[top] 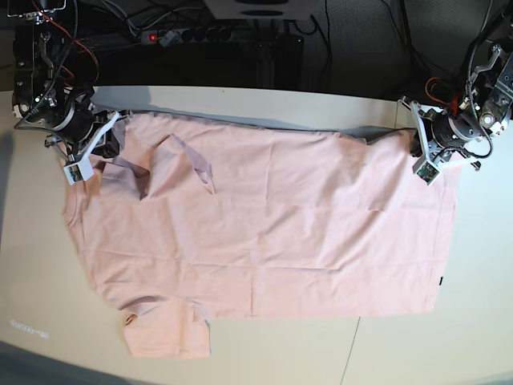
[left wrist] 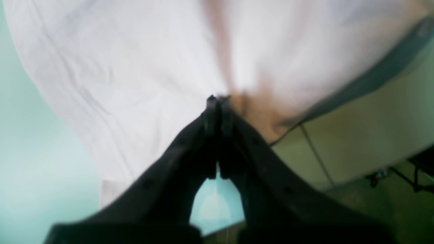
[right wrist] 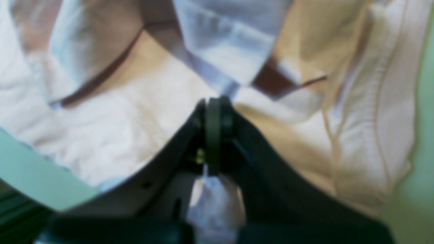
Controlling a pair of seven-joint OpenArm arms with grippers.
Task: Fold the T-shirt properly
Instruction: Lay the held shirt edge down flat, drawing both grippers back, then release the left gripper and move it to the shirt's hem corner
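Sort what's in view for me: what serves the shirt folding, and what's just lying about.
For the job:
- pink T-shirt, spread on the table
- left pincer, shut
- right pincer, shut

Just lying about:
- dark cables beyond the table's far edge; what they serve, I can't tell

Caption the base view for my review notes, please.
Both grippers, left and right, closed at the far corners of a spread pale pink T-shirt.
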